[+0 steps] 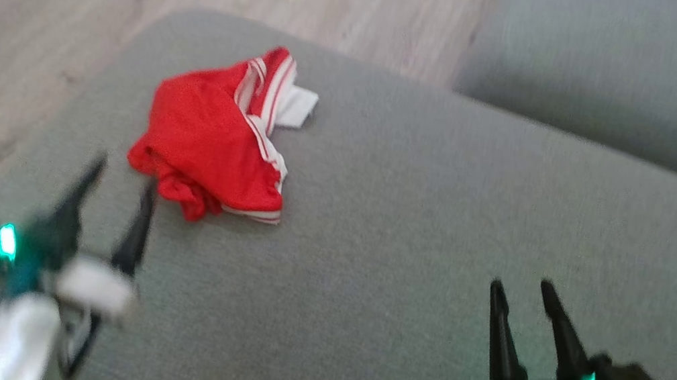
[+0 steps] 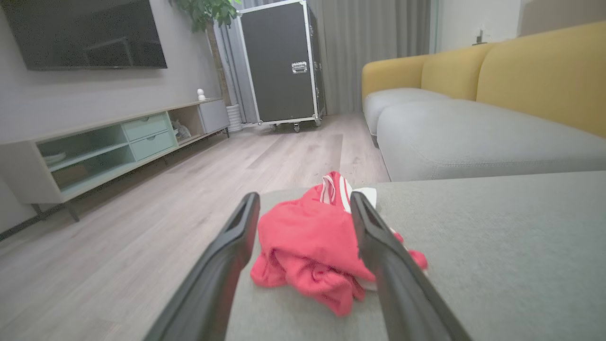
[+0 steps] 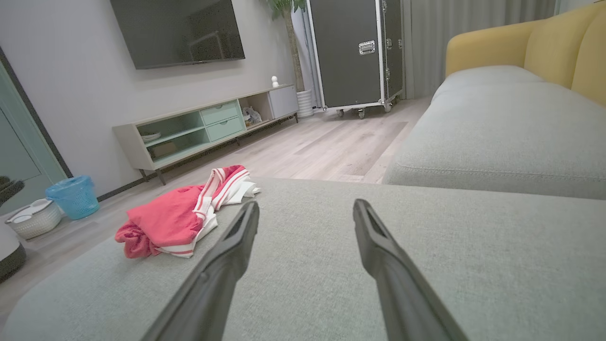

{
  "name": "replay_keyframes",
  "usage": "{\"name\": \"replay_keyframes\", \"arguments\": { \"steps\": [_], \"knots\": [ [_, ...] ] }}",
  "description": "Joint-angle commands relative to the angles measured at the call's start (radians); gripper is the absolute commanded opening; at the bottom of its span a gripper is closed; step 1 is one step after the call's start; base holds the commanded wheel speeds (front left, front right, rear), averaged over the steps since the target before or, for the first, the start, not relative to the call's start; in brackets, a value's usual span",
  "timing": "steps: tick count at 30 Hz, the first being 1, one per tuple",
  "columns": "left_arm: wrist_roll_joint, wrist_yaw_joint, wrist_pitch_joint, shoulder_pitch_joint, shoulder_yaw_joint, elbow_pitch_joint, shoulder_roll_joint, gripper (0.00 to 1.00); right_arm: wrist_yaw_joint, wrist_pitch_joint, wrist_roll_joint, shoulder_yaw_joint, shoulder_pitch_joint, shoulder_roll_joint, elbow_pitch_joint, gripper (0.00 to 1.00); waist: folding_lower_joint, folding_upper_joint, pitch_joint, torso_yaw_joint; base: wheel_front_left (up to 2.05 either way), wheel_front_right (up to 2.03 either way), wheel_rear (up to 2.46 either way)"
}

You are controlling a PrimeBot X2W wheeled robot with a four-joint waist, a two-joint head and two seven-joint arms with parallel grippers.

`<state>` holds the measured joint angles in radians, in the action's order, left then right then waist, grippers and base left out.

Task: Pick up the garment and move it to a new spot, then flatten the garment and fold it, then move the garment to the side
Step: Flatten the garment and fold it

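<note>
The garment [image 1: 211, 136], red with white-striped trim, lies crumpled near the far left corner of the grey cushion [image 1: 407, 228]. The left gripper [image 1: 125, 173] stands released just beside it, fingers spread. The right gripper [image 1: 520, 285], likewise released, hovers well apart over bare cushion.

Left tool [image 1: 126, 172] blurred; garment [image 2: 307, 241] partly hidden behind that tool's finger.
</note>
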<state>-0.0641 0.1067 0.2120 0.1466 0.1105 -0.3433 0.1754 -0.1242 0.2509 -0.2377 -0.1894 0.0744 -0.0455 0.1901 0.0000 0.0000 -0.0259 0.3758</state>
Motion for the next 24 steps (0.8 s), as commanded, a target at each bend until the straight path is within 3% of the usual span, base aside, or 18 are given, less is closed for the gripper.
{"name": "replay_keyframes", "arguments": {
  "steps": [1, 3, 5, 9, 17, 24],
  "knots": [
    [-0.022, 0.011, -0.039, 0.152, -0.018, 0.002, 0.041, 1.00, -0.007, 0.011, 0.023, -0.016, -0.086, -0.005, -0.044, 1.00, 0.0000, 0.0000, 0.072, -0.040, 0.00, 0.00, 0.00],
    [-0.070, 0.020, -0.135, 0.249, -0.002, -0.056, 0.069, 1.00, -0.007, 0.011, 0.042, -0.010, -0.114, -0.005, -0.056, 1.00, 0.0000, 0.0000, 0.118, -0.064, 0.00, 0.00, 0.00],
    [-0.134, 0.023, -0.299, 0.378, 0.069, -0.144, 0.130, 1.00, -0.007, 0.011, 0.042, 0.001, -0.151, -0.005, -0.072, 1.00, 0.0000, 0.0000, 0.178, -0.104, 0.00, 0.00, 0.00],
    [-0.266, 0.024, -0.440, 0.510, 0.176, -0.225, 0.213, 1.00, -0.007, 0.011, 0.065, -0.001, -0.195, -0.005, -0.076, 1.00, 0.0000, 0.0000, 0.248, -0.161, 0.00, 0.00, 0.00],
    [-0.409, 0.024, -0.547, 0.636, 0.311, -0.331, 0.318, 1.00, -0.007, 0.011, 0.069, 0.018, -0.233, -0.005, -0.085, 1.00, 0.0000, 0.0000, 0.316, -0.234, 0.00, 0.00, 0.00],
    [-0.526, 0.024, -0.630, 0.686, 0.388, -0.422, 0.336, 1.00, -0.007, 0.011, 0.072, 0.011, -0.239, -0.005, -0.081, 1.00, 0.0000, 0.0000, 0.347, -0.267, 0.00, 0.00, 0.00]
  ]
}}
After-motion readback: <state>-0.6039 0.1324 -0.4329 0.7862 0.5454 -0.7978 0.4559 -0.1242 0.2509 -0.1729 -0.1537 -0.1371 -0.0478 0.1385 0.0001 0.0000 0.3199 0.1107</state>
